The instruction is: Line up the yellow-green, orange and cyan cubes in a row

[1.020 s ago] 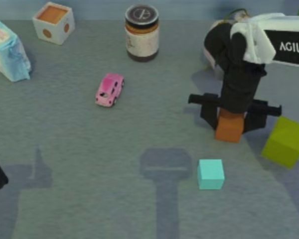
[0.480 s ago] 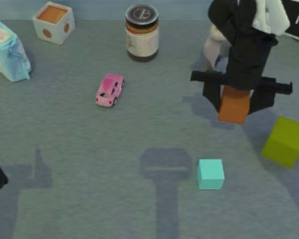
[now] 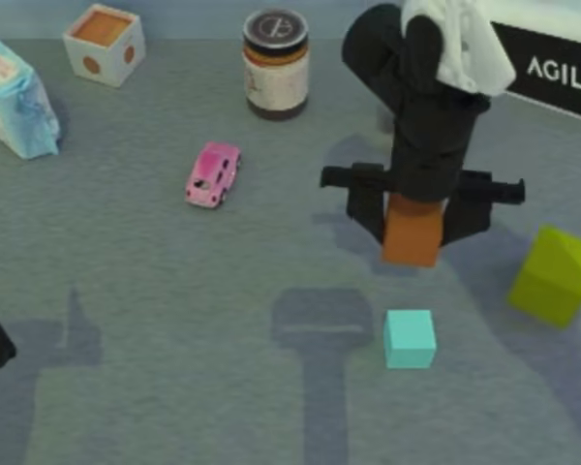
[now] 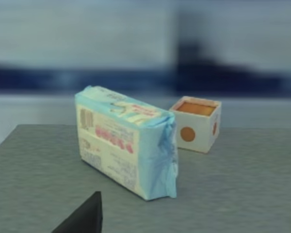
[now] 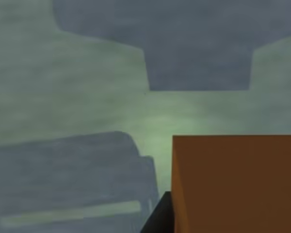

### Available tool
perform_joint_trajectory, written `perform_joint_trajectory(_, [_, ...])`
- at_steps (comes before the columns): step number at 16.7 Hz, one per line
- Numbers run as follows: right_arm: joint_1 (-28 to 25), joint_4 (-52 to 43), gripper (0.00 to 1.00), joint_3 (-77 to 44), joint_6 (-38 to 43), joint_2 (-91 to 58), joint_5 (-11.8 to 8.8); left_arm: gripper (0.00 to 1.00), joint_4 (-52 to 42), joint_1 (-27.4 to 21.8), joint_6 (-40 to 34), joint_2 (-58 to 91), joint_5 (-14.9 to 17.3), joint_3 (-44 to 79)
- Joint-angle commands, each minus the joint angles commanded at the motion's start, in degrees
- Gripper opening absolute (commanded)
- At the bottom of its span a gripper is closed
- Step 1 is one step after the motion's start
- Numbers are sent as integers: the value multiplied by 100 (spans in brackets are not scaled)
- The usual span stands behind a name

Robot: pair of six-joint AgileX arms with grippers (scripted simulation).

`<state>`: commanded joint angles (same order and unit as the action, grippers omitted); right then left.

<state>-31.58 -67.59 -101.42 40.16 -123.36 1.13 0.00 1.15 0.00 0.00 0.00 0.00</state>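
Right gripper [image 3: 412, 215], centre-right of frame, fingers clamped on orange cube [image 3: 412, 237], held off the surface | cyan cube [image 3: 410, 338] directly below it in frame | yellow-green cube [image 3: 554, 275] far right | left arm parked at left edge

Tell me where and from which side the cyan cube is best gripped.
Judged from the top view, come from straight above and pinch two opposite side faces of the cyan cube. It sits flat and nearly square to the table's edges, with free space on every side.
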Motion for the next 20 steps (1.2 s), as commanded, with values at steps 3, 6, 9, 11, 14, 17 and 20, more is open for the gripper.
perform_joint_trajectory(3, [-733, -45, 0, 197, 347, 229, 9, 100, 0, 0, 0, 0, 0, 0])
perform_joint_trajectory(6, [-1341, -76, 0, 359, 625, 421, 14, 100, 0, 0, 0, 0, 0, 0])
perform_joint_trajectory(9, [-1494, -83, 0, 405, 699, 477, 15, 100, 0, 0, 0, 0, 0, 0])
perform_joint_trajectory(11, [-1474, -75, 0, 383, 702, 451, 7, 100, 0, 0, 0, 0, 0, 0])
perform_joint_trajectory(14, [-1484, 160, 0, 580, 685, 390, 18, 100, 0, 0, 0, 0, 0, 0])
perform_joint_trajectory(17, [-1478, 804, 0, 1016, 695, 229, 22, 100, 0, 0, 0, 0, 0, 0])
perform_joint_trajectory(20, [-1486, 1291, 0, 1373, 697, 88, 19, 100, 0, 0, 0, 0, 0, 0])
